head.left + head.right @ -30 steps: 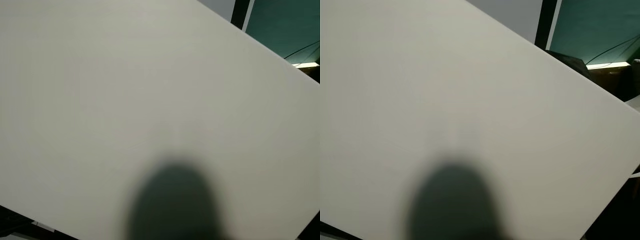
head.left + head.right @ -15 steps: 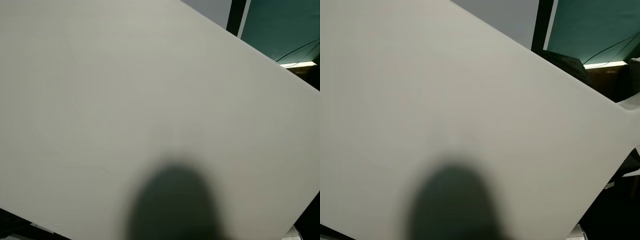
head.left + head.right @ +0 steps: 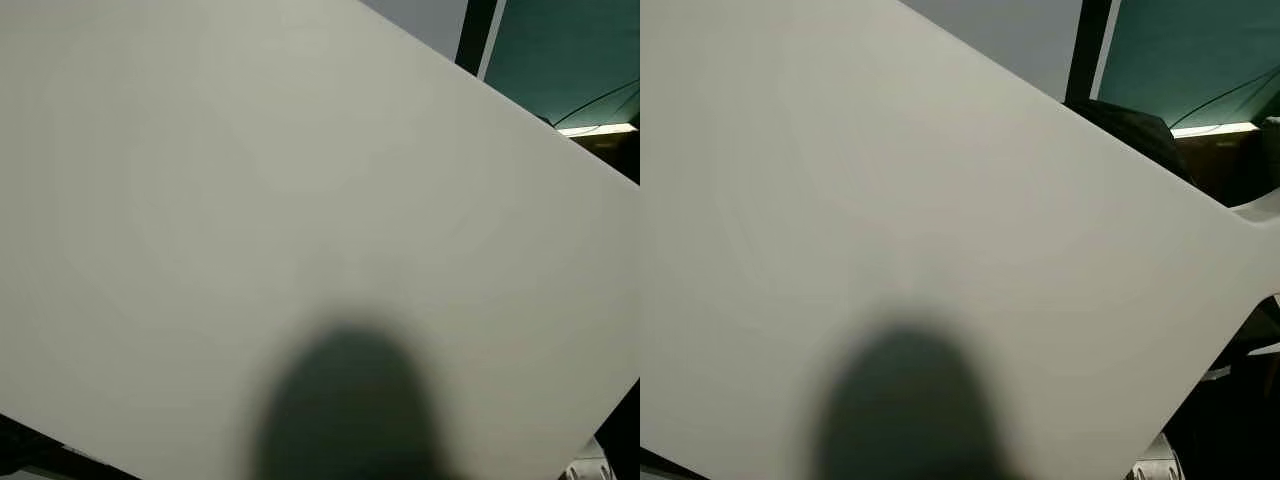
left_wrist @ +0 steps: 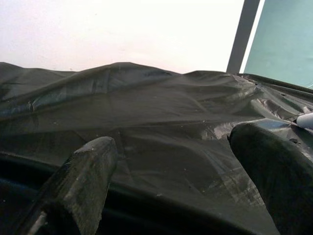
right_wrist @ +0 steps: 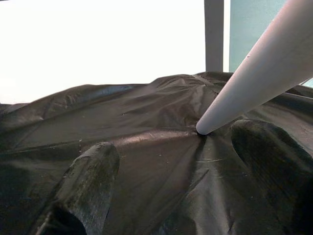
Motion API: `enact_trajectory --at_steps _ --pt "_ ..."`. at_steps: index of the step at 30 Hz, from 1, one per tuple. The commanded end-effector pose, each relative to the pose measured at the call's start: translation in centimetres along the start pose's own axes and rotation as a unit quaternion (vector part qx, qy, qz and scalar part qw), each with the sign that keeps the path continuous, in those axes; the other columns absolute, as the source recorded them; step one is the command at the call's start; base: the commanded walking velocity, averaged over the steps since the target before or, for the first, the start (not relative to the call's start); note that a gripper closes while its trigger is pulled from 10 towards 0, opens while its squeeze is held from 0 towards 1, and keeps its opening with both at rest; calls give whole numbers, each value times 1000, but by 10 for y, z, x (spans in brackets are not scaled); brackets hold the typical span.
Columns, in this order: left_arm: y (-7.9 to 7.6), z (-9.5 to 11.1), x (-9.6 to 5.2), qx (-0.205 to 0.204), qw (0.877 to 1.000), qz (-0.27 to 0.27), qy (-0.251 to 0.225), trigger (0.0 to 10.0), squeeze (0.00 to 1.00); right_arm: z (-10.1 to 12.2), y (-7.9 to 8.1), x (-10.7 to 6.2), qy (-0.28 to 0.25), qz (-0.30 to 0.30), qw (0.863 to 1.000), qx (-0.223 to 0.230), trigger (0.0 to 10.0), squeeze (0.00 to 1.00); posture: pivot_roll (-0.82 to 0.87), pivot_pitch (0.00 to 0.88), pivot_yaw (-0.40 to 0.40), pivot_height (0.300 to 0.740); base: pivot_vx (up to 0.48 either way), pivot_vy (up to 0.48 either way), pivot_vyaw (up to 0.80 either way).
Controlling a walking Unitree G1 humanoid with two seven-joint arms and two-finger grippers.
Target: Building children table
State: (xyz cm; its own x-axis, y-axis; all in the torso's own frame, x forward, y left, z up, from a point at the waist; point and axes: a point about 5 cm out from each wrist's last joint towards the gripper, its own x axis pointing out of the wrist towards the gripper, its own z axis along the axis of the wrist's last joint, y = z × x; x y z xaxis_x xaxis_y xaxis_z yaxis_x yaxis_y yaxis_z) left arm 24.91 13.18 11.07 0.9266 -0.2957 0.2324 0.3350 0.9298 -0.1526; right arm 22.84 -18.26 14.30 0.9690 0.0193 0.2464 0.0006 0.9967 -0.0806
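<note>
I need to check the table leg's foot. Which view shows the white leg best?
The right wrist view: the white leg slants down, its tip on the black sheet between the right tool's open fingers. Head views show the white tabletop instead.

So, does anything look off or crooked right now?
Yes. The large white flat panel lies tilted right before the head camera, blocking most of the scene. The white tapered table leg rests slanted, its tip pressing into the crumpled black plastic sheet, not standing upright.
</note>
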Motion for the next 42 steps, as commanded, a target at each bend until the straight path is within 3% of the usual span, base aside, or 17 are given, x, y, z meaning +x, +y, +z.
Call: enact_trajectory --at_steps 1,26,31,42 --pt "-1 2 0 -1 1000 13 0 10000 0 9 5 3 -23 12 1000 8 10000 0 25 0 40 740 0 0 0" --pt "-2 2 -3 1 1000 16 3 10000 0 5 4 4 -12 18 1000 1 10000 0 28 0 32 740 0 0 0" --pt "-1 12 -2 11 999 21 -26 10000 0 5 4 4 -13 17 1000 2 10000 0 27 0 32 740 0 0 0" --pt "-2 16 1 12 999 17 -35 10000 0 5 4 5 -13 17 1000 2 10000 0 29 0 34 740 0 0 0"
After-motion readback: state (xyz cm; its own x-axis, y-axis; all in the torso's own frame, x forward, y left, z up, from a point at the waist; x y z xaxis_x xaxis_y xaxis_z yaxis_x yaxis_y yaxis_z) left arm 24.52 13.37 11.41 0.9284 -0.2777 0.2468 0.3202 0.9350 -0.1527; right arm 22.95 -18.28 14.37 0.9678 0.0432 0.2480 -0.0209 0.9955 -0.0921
